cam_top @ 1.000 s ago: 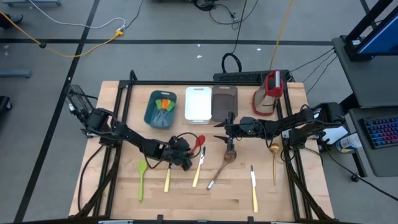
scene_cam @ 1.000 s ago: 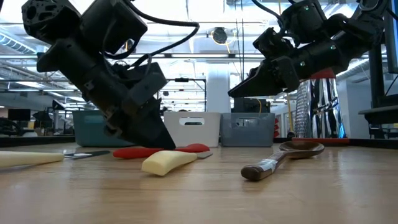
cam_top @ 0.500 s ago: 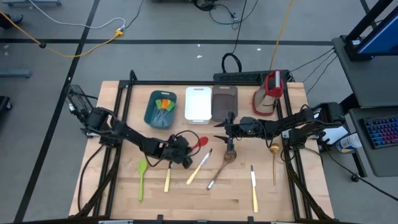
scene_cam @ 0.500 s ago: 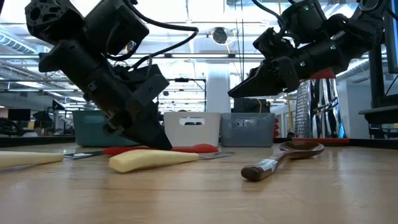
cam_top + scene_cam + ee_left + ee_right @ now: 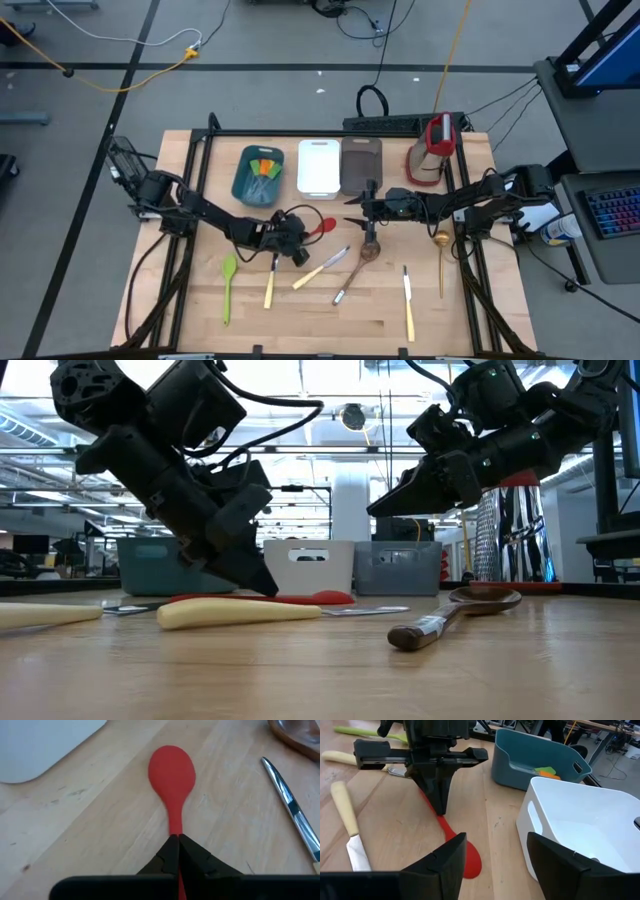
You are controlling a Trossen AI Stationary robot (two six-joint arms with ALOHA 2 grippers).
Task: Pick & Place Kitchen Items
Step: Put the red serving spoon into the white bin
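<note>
The left end effector (image 5: 177, 851) is clamping its fingers on the red spoon (image 5: 172, 775) lying on the counter (image 5: 100, 820), probably needing a lift next, while the right end effector (image 5: 350, 212) is hovering open.

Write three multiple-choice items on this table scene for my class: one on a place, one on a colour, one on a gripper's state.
1. Where do the orange and green spatulas lie?
A. teal tray
B. white tray
C. bare table

2. What colour is the spoon in front of the left gripper?
A. green
B. gold
C. red

3. How is the left gripper?
A. wide open
B. shut on the spoon's handle
C. raised high

Answers: 1 A, they show inside the teal tray. 2 C, its bowl is red. 3 B, the fingers meet on the handle.
</note>
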